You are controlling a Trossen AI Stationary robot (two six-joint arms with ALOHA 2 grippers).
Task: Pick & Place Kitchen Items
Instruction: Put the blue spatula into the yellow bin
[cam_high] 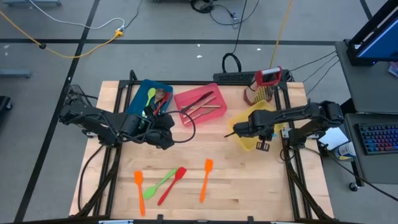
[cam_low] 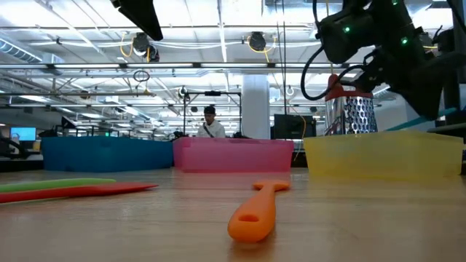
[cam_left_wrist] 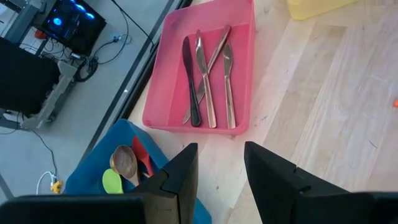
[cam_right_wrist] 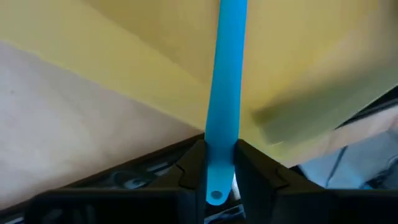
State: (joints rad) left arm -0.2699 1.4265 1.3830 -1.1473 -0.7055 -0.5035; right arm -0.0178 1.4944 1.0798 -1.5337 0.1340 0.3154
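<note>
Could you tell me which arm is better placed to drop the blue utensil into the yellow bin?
The right. Its gripper already grips the blue utensil over the yellow bin; the left gripper is open near the pink bin.

The pale wooden plank surface looks matt; the copper metal cutlery gleams in the smooth pink plastic bin.

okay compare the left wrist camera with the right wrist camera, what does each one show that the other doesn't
Only the left wrist view shows the pink bin holding four pieces of cutlery, a corner of the blue bin with a wooden spoon, and the left gripper open and empty above the table.

Only the right wrist view shows the right gripper shut on a blue utensil handle over the inside of the yellow bin.

Both show bare wooden tabletop and part of the yellow bin.
</note>
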